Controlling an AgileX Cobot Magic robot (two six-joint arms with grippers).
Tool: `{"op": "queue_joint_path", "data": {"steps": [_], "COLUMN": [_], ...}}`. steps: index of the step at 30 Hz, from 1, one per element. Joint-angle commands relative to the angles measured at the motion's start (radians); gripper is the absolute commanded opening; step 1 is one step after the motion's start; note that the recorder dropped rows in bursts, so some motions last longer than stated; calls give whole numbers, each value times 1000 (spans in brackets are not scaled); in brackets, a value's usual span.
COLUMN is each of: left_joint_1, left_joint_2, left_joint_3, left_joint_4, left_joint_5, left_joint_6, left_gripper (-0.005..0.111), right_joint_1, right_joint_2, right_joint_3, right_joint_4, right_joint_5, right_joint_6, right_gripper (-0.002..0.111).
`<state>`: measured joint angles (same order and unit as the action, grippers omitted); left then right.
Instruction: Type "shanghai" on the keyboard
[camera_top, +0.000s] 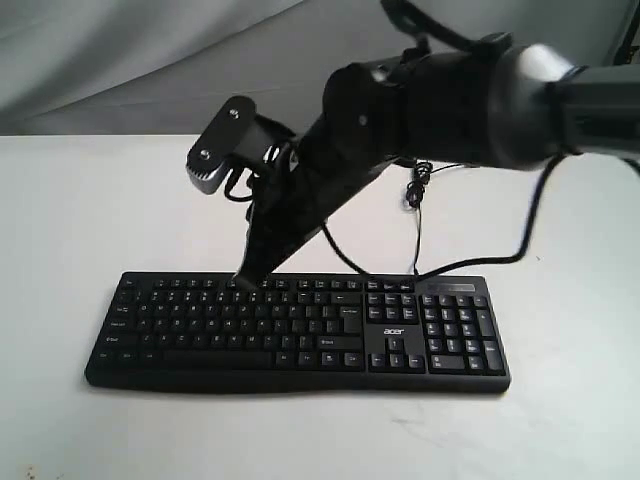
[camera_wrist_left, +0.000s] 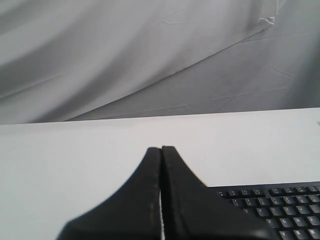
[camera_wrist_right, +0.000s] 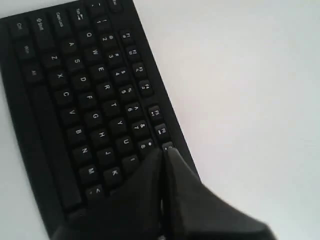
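The black keyboard (camera_top: 300, 330) lies across the white table, with its number pad and "acer" logo at the right end. My right gripper (camera_top: 243, 283) reaches in from the upper right, its fingers shut and pointing down at the keyboard's top rows, left of the middle. In the right wrist view the right gripper (camera_wrist_right: 165, 150) has its tip by the number row and function row of the keyboard (camera_wrist_right: 75, 90); I cannot tell whether it touches a key. My left gripper (camera_wrist_left: 161, 148) is shut and empty above bare table, with a corner of the keyboard (camera_wrist_left: 280, 205) beside it.
The keyboard's thin black cable (camera_top: 415, 230) runs back over the white table (camera_top: 100, 220) behind the number pad. A grey cloth backdrop (camera_top: 150, 60) hangs behind the table. The right arm's bulky body (camera_top: 450, 100) spans the upper right.
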<state>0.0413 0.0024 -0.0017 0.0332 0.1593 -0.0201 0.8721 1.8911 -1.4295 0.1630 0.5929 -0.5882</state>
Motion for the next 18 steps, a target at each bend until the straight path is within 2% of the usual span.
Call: {"op": "queue_joint_path", "data": {"steps": [1, 8, 13, 18], "left_joint_1": [-6, -6, -6, -6], "left_joint_2": [-2, -2, -2, -2], "left_joint_3": [2, 2, 2, 2], "left_joint_4": [-2, -2, -2, -2], "left_joint_5": [-5, -5, -5, -5], "left_joint_6": [-3, -3, -3, -3], "left_gripper": [0, 0, 0, 0], "right_joint_1": [0, 0, 0, 0], "right_joint_2": [-166, -510, -698, -790], "right_joint_3": [148, 463, 564, 566], "right_joint_4": [-82, -156, -154, -154], "right_joint_5": [-32, -29, -6, -9], "right_joint_6": [83, 285, 285, 285], "right_gripper": [0, 0, 0, 0]}}
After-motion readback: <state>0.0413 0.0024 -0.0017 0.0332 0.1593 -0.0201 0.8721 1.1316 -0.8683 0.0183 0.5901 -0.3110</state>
